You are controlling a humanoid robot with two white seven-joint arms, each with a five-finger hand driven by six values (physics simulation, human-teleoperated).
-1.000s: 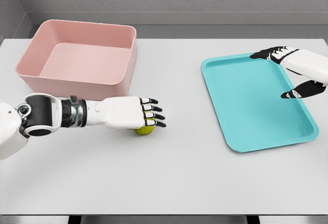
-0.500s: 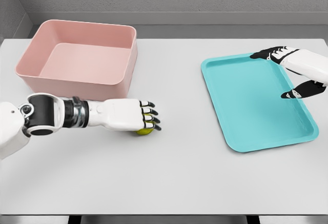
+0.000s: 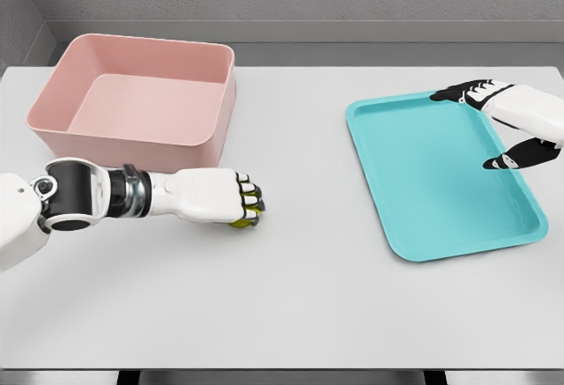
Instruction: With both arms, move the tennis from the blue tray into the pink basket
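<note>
Left hand [image 3: 220, 198] curled over the tennis ball [image 3: 240, 220] on the table [image 3: 308, 297]; pink basket [image 3: 141, 99] just beyond, far-left of it. Right hand [image 3: 511, 125], fingers relaxed and holding nothing, hovers over the blue tray [image 3: 441, 173].

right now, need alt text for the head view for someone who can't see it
The robot's left hand is curled around a yellow-green tennis ball on a white table, just in front of a pink basket. The right hand hovers open over the far right edge of a blue tray.
</note>
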